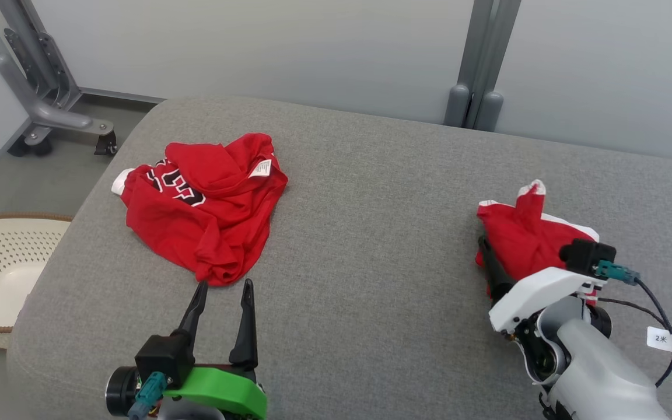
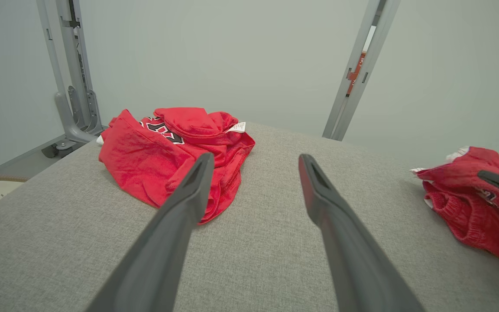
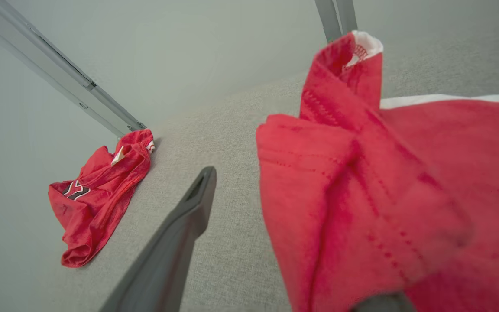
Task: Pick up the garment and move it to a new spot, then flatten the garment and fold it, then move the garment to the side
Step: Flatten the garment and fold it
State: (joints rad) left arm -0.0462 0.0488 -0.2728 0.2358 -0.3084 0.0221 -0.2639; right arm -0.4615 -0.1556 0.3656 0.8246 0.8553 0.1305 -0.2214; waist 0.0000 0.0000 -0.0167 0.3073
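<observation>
Evidently, right gripper point(image 1: 490, 251) jaws are buried in the 3 o'clock garment point(image 1: 522, 233), wide open; left gripper point(image 1: 224, 286) jaws gape empty. Deep fabric purchase is advised before lifting.

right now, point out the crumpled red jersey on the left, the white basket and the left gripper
red jersey point(image 1: 219, 224), head view, on the middle of the crumpled cloth
white basket point(image 1: 3, 251), head view, on its perforated inner wall
left gripper point(image 1: 224, 283), head view, midway between its open fingertips
</observation>
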